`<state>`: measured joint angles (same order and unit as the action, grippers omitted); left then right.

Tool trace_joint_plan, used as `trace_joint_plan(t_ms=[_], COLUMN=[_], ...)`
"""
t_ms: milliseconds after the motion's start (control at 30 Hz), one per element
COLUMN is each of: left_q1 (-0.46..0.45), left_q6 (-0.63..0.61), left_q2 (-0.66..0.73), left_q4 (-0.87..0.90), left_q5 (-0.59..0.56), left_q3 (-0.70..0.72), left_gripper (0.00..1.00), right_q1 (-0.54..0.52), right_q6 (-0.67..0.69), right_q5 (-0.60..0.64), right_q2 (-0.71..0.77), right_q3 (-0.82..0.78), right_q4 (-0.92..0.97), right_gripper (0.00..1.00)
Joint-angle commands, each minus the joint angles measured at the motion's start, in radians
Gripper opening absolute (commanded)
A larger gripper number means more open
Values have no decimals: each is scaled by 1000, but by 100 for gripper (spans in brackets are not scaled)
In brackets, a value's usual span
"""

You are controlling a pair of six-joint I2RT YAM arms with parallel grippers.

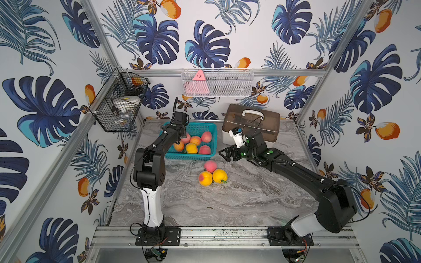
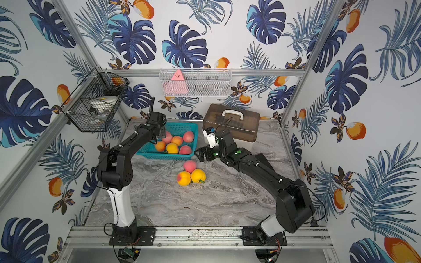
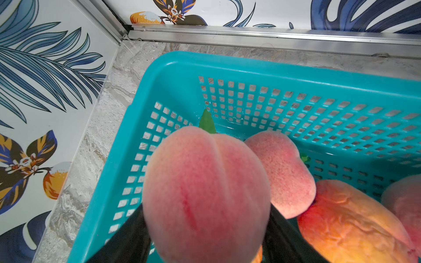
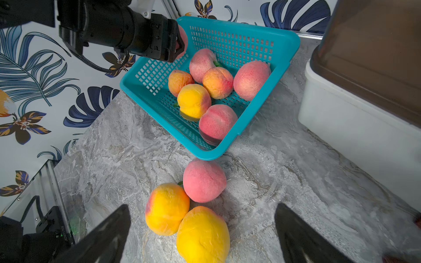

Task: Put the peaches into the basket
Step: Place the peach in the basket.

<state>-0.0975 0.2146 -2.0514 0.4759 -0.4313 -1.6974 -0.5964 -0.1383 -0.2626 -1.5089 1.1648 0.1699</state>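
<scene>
**A:** What do we log for the counter [image 1: 250,200]?

**B:** We log a grey marbled surface. Two containers stand directly on it at the back: the teal basket [image 1: 193,156] and, just beside it but apart, a storage box [image 1: 250,127] with a brown lid.

**A:** And loose items?

**B:** We count three peaches in one touching cluster just in front of the basket. The pink peach [image 1: 210,166] is nearest it, and the yellow-red peach [image 1: 205,178] and yellow peach [image 1: 219,176] lie side by side.

Leaf-print wallpaper [image 1: 246,34], grey marble top [image 1: 239,205], alu frame rails [image 1: 284,72]
</scene>
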Motion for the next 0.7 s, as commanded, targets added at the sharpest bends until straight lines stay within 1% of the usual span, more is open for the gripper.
trace_joint_plan(t_ms=[0,400,667], left_q1=[7,24,30], left_q6=[-12,-19,-17], left_q2=[-23,-91,-133], left_q4=[-13,-11,-13], left_q5=[-25,-27,-21], left_q3=[-22,-63,-82], left_gripper=[67,68,67], right_q1=[5,16,16], right_q6=[0,5,3], right_q5=[3,-5,-15], right_q2=[10,9,3], right_q3=[-4,-7,2], right_q4=[-20,-20,-16], right_gripper=[100,100,100])
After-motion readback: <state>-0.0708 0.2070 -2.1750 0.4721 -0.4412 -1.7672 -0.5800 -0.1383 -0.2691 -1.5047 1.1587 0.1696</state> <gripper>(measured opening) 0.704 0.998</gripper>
